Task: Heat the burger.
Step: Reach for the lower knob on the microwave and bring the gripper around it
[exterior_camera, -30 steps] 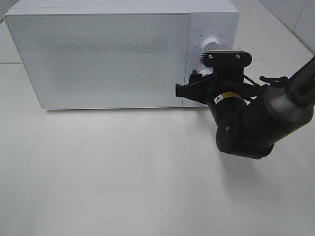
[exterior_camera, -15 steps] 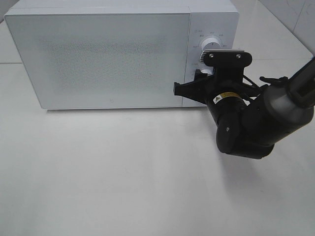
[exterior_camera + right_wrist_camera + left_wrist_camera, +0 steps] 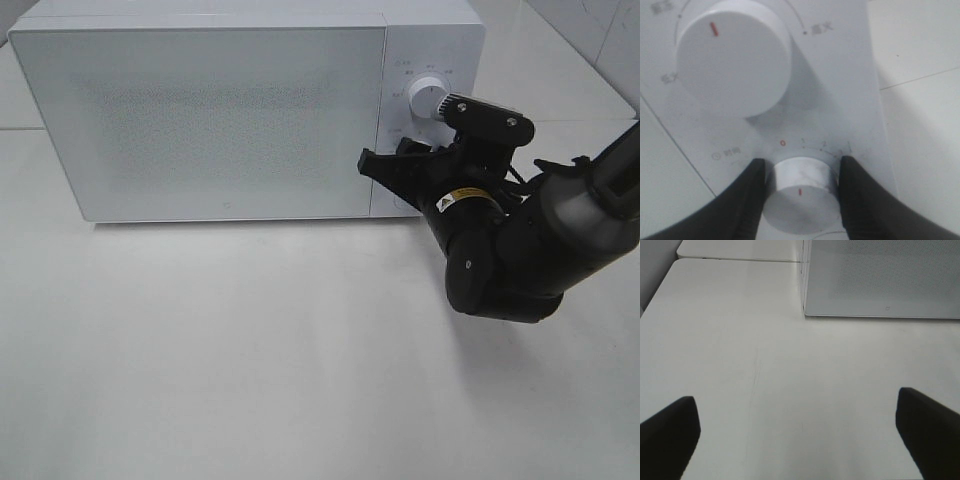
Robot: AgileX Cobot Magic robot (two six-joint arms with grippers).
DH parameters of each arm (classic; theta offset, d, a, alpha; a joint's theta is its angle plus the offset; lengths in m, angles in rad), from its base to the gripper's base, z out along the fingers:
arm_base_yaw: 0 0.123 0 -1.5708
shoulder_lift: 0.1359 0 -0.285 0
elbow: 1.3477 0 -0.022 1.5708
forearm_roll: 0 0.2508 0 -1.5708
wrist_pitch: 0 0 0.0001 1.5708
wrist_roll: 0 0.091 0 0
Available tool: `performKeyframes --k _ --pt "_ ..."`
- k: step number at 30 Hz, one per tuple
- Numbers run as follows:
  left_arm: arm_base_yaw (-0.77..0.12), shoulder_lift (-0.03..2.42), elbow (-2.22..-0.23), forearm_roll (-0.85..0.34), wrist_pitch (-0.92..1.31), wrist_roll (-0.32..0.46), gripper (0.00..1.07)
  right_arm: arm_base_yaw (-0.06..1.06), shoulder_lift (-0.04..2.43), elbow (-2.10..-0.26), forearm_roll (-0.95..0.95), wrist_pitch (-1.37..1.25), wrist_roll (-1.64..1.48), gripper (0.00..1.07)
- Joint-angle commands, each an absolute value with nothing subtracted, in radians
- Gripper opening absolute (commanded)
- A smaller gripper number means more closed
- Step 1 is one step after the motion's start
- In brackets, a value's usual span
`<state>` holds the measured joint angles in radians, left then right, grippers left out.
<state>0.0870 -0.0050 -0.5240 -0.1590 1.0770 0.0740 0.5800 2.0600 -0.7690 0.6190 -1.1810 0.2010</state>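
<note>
The burger is out of view. The white microwave (image 3: 230, 120) stands at the back of the table with its door shut. My right gripper (image 3: 405, 165) is at the control panel. In the right wrist view it (image 3: 802, 167) is shut on the lower dial (image 3: 800, 195), one finger on each side. The dial's red mark faces the camera, below a scale that starts at a red 0. The upper dial (image 3: 732, 62) is untouched. My left gripper (image 3: 799, 432) is open and empty, above the bare table in front of the microwave's left corner (image 3: 805, 315).
The right arm's black wrist and forearm (image 3: 520, 250) hang over the table in front of the panel. The white table (image 3: 250, 350) stretches in front of the microwave. A tiled wall edge shows at the back right.
My right wrist has rolled clockwise while moving onto the lower dial; its camera mount now tilts down to the right. The microwave has not moved.
</note>
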Motion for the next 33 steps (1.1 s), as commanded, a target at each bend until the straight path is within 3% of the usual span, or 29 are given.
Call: performKeyframes --k 1,23,33 --pt "0.090 -0.021 -0.521 -0.163 1.067 0.069 1.00 0.582 2.046 -0.803 0.432 -1.272 0.461 0.00" --pt "0.090 -0.021 -0.521 -0.163 1.067 0.069 1.00 0.582 2.046 -0.803 0.367 -1.397 1.616 0.02" --pt "0.090 -0.021 -0.521 -0.163 1.067 0.069 1.00 0.582 2.046 -0.803 0.380 -1.399 1.682 0.02"
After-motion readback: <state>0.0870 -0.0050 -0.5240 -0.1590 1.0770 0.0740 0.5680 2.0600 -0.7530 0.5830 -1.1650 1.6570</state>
